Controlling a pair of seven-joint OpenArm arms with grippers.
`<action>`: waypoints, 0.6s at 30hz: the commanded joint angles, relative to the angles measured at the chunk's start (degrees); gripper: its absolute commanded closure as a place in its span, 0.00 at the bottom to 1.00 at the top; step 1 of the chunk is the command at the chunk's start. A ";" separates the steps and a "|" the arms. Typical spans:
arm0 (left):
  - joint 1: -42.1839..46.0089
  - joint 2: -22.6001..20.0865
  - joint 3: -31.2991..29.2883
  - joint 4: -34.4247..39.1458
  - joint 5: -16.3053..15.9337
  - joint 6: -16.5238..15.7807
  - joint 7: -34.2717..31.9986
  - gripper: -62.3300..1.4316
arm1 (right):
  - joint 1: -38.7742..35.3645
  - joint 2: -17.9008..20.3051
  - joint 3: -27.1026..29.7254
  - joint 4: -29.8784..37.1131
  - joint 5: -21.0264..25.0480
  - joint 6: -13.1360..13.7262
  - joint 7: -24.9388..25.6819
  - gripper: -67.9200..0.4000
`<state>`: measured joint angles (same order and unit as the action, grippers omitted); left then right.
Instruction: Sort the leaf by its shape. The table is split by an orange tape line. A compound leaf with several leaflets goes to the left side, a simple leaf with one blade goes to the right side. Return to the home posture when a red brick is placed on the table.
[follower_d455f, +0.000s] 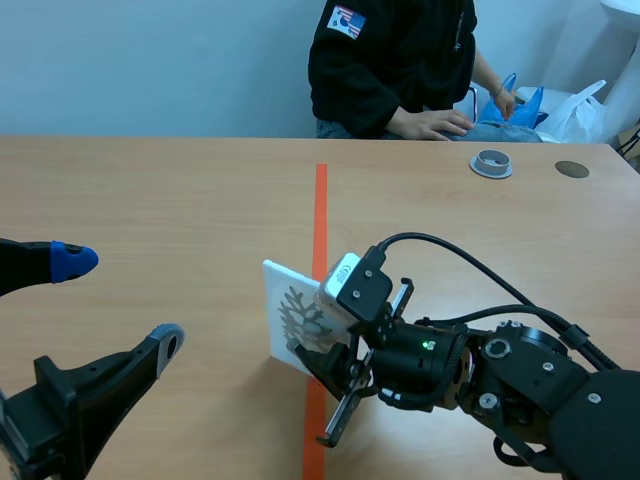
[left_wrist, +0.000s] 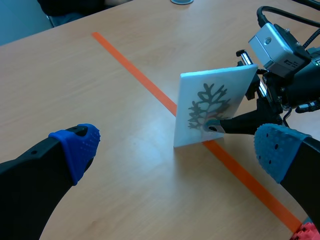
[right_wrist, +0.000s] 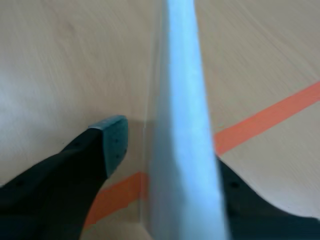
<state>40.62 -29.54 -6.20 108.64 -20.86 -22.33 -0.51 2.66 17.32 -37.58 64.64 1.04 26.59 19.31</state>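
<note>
The fingers (right_wrist: 75, 167) of the right gripper (follower_d455f: 332, 388) are set apart on either side of a white rectangular card (left_wrist: 212, 107) printed with a grey branching leaf. A sliver of table is seen between one pad and the card's face. The card is stood tilted on its lower edge at the orange tape line (follower_d455f: 320, 200), mostly to its left, on the wooden table (follower_d455f: 150, 190). The left gripper (follower_d455f: 118, 302) is held well apart from the card, its blue-padded fingers spread wide.

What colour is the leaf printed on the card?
Dark grey leaf, branching, on a white card; it shows best in the left wrist view.
</note>
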 joint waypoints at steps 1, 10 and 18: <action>0.15 0.13 -0.26 0.98 -0.50 0.07 -0.94 0.00 | 0.85 0.94 0.50 1.14 0.63 0.00 1.07 0.81; 0.15 0.13 -0.26 0.98 -0.50 0.07 -0.92 0.00 | 0.83 1.75 3.17 3.26 0.63 0.50 2.03 0.97; 0.15 0.13 -0.26 0.98 -0.50 0.07 -0.90 0.00 | -1.90 4.74 9.53 10.95 1.11 2.32 1.38 0.97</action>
<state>40.64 -29.54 -6.20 108.64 -20.86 -22.33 -0.51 1.34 20.82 -29.34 73.87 1.13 28.64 19.88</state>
